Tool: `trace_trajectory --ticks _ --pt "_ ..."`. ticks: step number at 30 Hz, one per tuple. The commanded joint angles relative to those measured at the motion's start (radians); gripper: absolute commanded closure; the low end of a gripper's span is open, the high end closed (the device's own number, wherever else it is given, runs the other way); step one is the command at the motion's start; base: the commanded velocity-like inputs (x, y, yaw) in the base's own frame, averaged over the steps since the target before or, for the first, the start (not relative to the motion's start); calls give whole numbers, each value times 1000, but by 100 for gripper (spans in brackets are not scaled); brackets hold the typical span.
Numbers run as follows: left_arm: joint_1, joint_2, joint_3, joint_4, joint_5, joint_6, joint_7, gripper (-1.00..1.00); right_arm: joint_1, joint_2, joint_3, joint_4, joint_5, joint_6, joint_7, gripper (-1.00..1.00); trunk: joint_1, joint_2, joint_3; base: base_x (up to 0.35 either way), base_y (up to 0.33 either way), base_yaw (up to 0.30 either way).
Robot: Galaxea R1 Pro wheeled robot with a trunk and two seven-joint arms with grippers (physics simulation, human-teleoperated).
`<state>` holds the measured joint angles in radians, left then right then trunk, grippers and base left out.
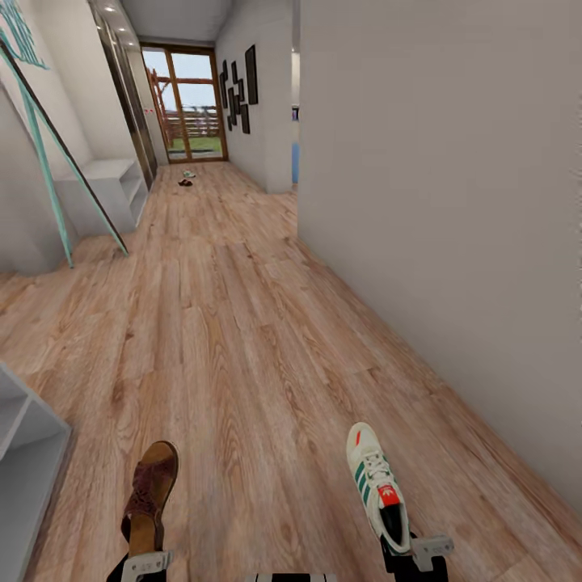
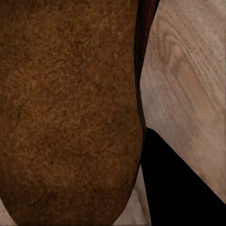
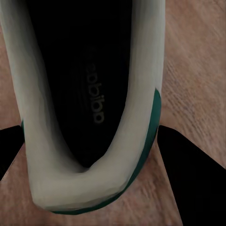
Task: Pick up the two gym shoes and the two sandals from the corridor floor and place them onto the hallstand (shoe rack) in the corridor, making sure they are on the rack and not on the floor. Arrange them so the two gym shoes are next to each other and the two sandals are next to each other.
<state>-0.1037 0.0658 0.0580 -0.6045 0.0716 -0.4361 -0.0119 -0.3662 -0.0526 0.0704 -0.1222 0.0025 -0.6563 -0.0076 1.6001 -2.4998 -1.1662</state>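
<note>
I have a shoe in each arm, carried low in front of me over the light brown wood-plank corridor floor (image 1: pixel 242 323). My left gripper (image 1: pixel 144 563) is closed on the heel end of a dark reddish-brown woven-strap leather sandal with a tan insole (image 1: pixel 150 493), toe pointing away from me; in the left wrist view the insole (image 2: pixel 70 108) sits right against the camera. My right gripper (image 1: pixel 416 556) is clamped at the heel of a white sneaker with green side stripes and a red-orange tongue tab (image 1: pixel 376 483); the right wrist view looks straight into its dark opening and white heel collar (image 3: pixel 89 179).

Both look light to me. I judge the sandal floppy, so held by the heel the front may droop; the sneaker's heel should be stiffer and the firmer hold.

Far down the corridor, near the glazed door (image 1: pixel 187 103), another sandal (image 1: pixel 185 183) and another white sneaker (image 1: pixel 189 173) lie on the floor. The light grey hallstand (image 1: pixel 109 194) stands against the left wall, short of them. When I go for those two I would again take them by the heel.
</note>
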Motion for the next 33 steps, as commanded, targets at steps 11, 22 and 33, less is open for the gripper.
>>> trace_trajectory --ticks 11,22,33 --pt "4 3 -14 4 -1 -1 6 100 0 2 5 5 -3 -3 0 100 -42 77 51 0 0 0" --pt "4 1 -16 3 -2 -2 6 100 0 1 5 6 -4 -3 -1 100 -69 126 90 0 0 0" --pt "4 -1 -17 2 -3 -3 6 100 0 0 5 6 -4 -3 -2 100 -69 126 107 19 0 0"
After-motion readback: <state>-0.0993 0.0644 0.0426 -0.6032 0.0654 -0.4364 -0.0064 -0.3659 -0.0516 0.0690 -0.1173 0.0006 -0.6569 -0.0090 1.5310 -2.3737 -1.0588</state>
